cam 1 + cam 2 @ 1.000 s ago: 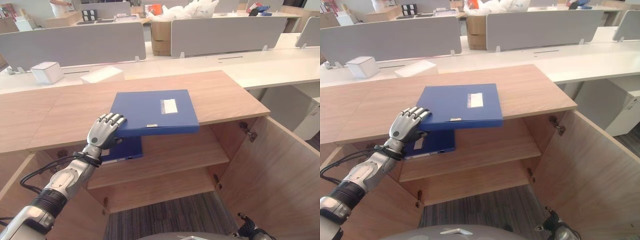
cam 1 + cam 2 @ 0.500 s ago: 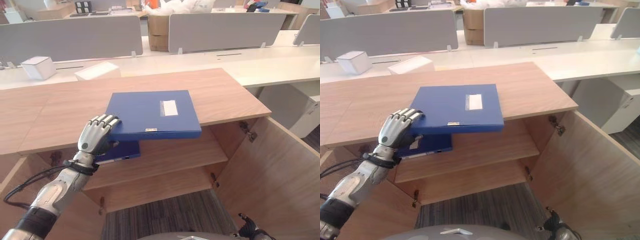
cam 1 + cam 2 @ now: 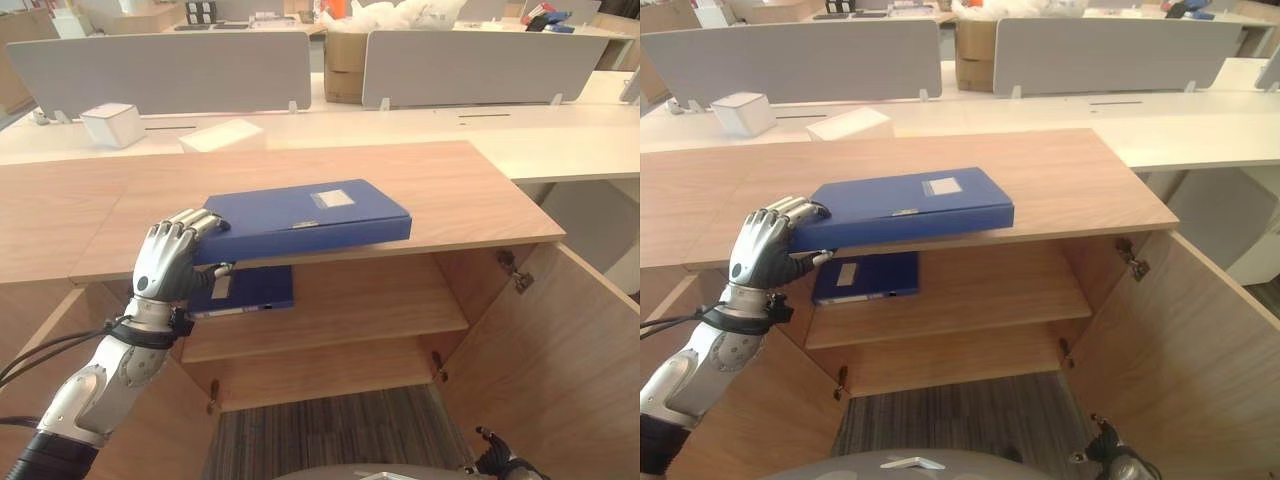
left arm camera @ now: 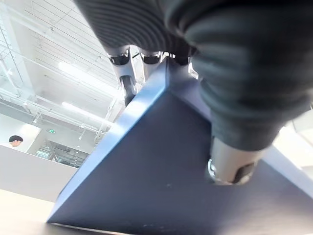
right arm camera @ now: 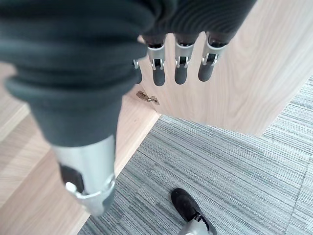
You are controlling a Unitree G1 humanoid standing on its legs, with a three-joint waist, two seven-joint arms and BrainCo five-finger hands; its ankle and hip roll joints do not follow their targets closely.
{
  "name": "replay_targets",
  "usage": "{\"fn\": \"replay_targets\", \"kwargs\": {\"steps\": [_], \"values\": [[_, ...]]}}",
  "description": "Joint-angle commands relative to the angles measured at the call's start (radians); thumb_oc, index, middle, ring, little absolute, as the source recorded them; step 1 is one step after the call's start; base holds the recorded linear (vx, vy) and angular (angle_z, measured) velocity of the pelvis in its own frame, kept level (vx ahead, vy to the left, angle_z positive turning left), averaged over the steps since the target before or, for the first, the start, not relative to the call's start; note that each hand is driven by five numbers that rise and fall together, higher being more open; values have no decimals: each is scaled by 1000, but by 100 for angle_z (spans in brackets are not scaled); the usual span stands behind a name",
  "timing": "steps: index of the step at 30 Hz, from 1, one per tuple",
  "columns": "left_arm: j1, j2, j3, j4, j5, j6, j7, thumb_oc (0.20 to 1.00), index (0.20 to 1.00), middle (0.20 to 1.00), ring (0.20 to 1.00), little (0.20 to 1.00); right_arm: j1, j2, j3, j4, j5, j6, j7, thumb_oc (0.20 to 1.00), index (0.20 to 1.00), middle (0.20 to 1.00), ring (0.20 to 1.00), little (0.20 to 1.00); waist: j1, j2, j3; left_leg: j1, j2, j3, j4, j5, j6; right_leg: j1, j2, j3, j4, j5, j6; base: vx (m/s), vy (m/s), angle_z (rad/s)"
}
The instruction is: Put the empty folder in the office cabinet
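Left eye view: the left hand pinches the near left corner of the blue folder above the cabinet top. The right hand hangs down low, fingers loose, holding nothing.

The cabinet and folder are seen from above by both eye views, slightly offset. The folder's underside is viewed very closely from the left wrist; the floor is faced from the right wrist
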Motion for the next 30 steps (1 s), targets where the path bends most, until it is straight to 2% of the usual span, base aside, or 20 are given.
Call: {"fn": "replay_targets", "kwargs": {"steps": [1, 11, 15, 16, 17, 19, 20, 22, 24, 25, 30], "values": [[-35, 15, 64, -49, -119, -25, -2, 200, 200, 200, 200, 200, -60, 0, 19, 10, 9, -8, -3, 1000, 1000, 1000, 1000, 1000, -24, -53, -30, -37, 29, -53, 0, 0, 2, 66, -121, 7, 7, -46, 96, 0, 0, 0], [-59, -41, 125, -116, -330, -48, -5, 200, 200, 200, 200, 200, -59, -9, 14, -25, 9, -11, -3, 1000, 1000, 1000, 1000, 1000, -27, -55, -28, -35, 26, -53, 0, 0, 4, 66, -122, 8, 7, -44, 95, 0, 0, 0], [-87, -66, 131, -137, -456, -74, -37, 200, 200, 200, 200, 200, -58, -41, -6, -146, 28, -28, -12, 1000, 1000, 1000, 1000, 1000, -32, -52, -26, -35, 25, -54, 0, 1, 5, 65, -123, 8, 7, -43, 97, 0, 0, 0], [-128, -81, 88, -131, -530, -85, -59, 200, 200, 200, 200, 200, -185, 7, 32, -139, 61, -5, -59, 1000, 1000, 1000, 1000, 1000, -20, -48, -31, -37, 26, -53, 0, 8, 7, 66, -126, 6, 8, -38, 95, 0, 0, 0], [-128, -81, 88, -131, -530, -85, -59, 200, 200, 200, 200, 200, -185, 7, 32, -139, 61, -5, -59, 1000, 1000, 1000, 1000, 1000, -20, -48, -31, -37, 26, -53, 0, 8, 7, 66, -126, 6, 8, -38, 95, -43, 24, 0], [-104, -104, 118, -148, -605, -97, -63, 200, 200, 200, 200, 200, -104, -5, 18, -302, 70, -60, -32, 1000, 1000, 1000, 1000, 1000, -22, -50, -21, -45, 21, -55, 0, 18, 10, 56, -129, 6, 9, -28, 93, -26, 29, -1], [-93, -110, 132, -151, -623, -107, -64, 200, 200, 200, 200, 200, -78, -14, 8, -344, 87, -71, -27, 1000, 1000, 1000, 1000, 1000, -27, -47, -21, -39, 22, -56, 0, 2, 8, 62, -129, 6, 7, -40, 96, 32, 47, 0], [-81, -138, 150, -156, -694, -123, -89, 200, 200, 200, 200, 200, -29, -62, -43, -569, 181, -110, 5, 1000, 1000, 1000, 1000, 1000, -40, -47, -18, -33, 20, -51, 0, -1, 9, 64, -131, 8, 8, -41, 98, 10, 54, 3], [-80, -157, 156, -167, -749, -130, -114, 200, 200, 200, 200, 200, -16, -89, -78, -710, 260, -131, 26, 1000, 1000, 1000, 1000, 1000, -39, -47, -16, -33, 18, -51, 0, -1, 11, 62, -132, 8, 9, -40, 98, -9, 21, 0], [-80, -157, 156, -167, -749, -130, -114, 200, 200, 200, 200, 200, -16, -89, -78, -710, 260, -131, 26, 1000, 1000, 1000, 1000, 1000, -39, -47, -16, -33, 18, -51, 0, -1, 11, 62, -132, 8, 9, -40, 98, 0, 0, 0], [-93, -191, 151, -174, -841, -135, -145, 200, 200, 200, 200, 200, -49, -139, -136, -970, 359, -160, 33, 1000, 1000, 1000, 1000, 1000, -25, -57, -17, -36, 15, -52, 0, -2, 16, 63, -139, 4, 10, -38, 99, -1, 6, 0]]}}
